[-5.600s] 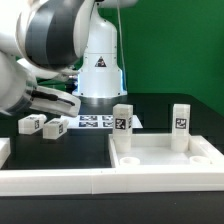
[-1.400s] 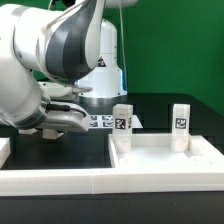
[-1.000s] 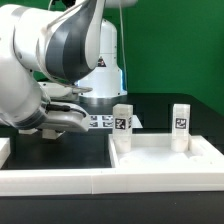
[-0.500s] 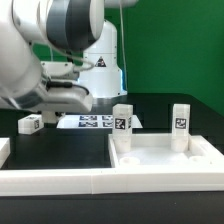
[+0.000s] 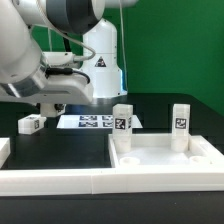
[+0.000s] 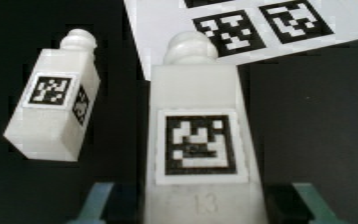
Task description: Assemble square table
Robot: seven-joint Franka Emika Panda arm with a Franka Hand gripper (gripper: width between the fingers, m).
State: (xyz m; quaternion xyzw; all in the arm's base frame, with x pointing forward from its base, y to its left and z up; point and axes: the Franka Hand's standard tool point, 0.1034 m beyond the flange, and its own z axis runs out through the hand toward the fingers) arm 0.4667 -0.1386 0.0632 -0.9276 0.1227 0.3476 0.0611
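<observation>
Square tabletop: we log the white rimmed slab lying flat on the black table, on the exterior view's right.
Left-corner leg: upright in the slab's far corner on the exterior view's left, tag facing the camera.
Right-corner leg: upright in the slab's far corner on the exterior view's right, tag facing the camera.
Held leg: we see it off the slab, clamped low on its body, tag toward the wrist camera, peg end pointing away.
Gripper: clenched on the held leg, one finger on each side face.
Loose leg: lying on the black table beside the held leg, well apart from the slab.
Marker board: flat on the black table, behind the slab's left-corner leg.
Rail wall: runs along the front, touching the slab's near edge.
</observation>
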